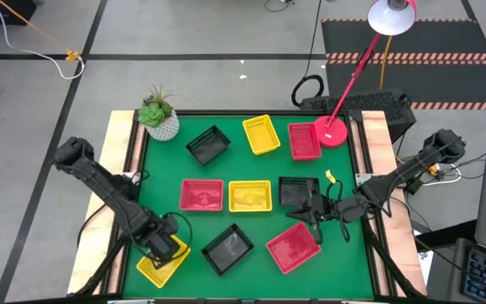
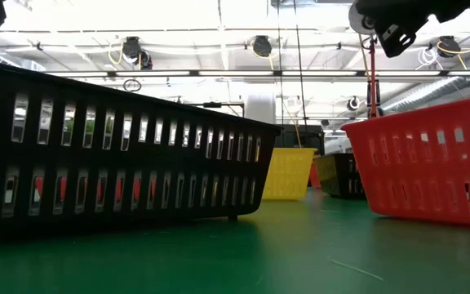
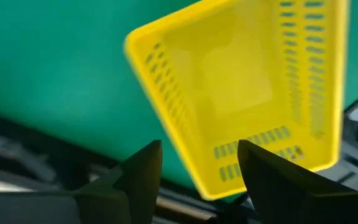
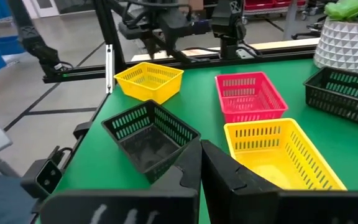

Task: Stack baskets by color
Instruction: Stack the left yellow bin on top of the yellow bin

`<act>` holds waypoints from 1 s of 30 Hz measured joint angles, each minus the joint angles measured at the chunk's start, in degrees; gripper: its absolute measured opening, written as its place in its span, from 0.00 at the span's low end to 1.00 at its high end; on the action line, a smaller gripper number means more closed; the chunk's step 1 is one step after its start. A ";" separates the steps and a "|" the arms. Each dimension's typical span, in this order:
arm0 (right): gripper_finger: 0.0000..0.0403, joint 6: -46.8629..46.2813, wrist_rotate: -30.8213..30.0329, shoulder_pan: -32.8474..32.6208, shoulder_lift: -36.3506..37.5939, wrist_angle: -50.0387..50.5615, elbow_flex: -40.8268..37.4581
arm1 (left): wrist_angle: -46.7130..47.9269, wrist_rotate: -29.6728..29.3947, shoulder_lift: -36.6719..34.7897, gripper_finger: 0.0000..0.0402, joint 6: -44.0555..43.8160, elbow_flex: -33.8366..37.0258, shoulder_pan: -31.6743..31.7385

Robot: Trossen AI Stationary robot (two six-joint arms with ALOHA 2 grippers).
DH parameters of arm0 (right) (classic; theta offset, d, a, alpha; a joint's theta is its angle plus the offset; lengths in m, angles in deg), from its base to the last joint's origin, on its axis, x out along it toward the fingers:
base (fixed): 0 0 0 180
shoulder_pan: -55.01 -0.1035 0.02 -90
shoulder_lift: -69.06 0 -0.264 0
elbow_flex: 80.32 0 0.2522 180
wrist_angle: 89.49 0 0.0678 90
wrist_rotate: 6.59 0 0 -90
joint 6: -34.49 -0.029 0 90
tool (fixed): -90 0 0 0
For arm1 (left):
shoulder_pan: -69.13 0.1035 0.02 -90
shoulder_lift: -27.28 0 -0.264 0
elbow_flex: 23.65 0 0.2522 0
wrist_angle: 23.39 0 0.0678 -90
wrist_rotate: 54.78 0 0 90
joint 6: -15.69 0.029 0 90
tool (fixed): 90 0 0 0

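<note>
Nine baskets stand on the green table: a black one [image 1: 208, 145], a yellow one [image 1: 261, 134] and a red one [image 1: 304, 141] at the far side. Red [image 1: 202, 195], yellow [image 1: 250, 196] and black [image 1: 296, 191] stand in the middle. Black [image 1: 228, 248], red [image 1: 293, 247] and yellow [image 1: 163, 268] stand at the near side. My left gripper [image 1: 160, 247] hangs open, pointing down over the near-left yellow basket [image 3: 247, 93], whose corner shows between its fingers [image 3: 197, 171]. My right gripper [image 4: 199, 158] is shut in the air, between the middle black basket and the near red one [image 1: 315, 211].
A white plant pot [image 1: 160, 118] stands at the far left corner and a red lamp base [image 1: 332, 132] at the far right. The near-left yellow basket sits askew by the table's corner, one corner at the mat's edge [image 3: 222, 193]. Bare green mat lies along the table's left side.
</note>
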 joint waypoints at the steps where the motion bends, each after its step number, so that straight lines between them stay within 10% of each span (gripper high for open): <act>1: 0.00 -0.22 -1.08 -0.27 0.00 -0.02 0.00 | -0.77 0.03 0.00 0.51 -0.20 0.16 0.02; 30: 0.00 0.02 -2.96 -0.85 -0.02 -0.15 0.00 | -22.82 -8.88 8.58 0.43 -23.00 -0.68 -6.17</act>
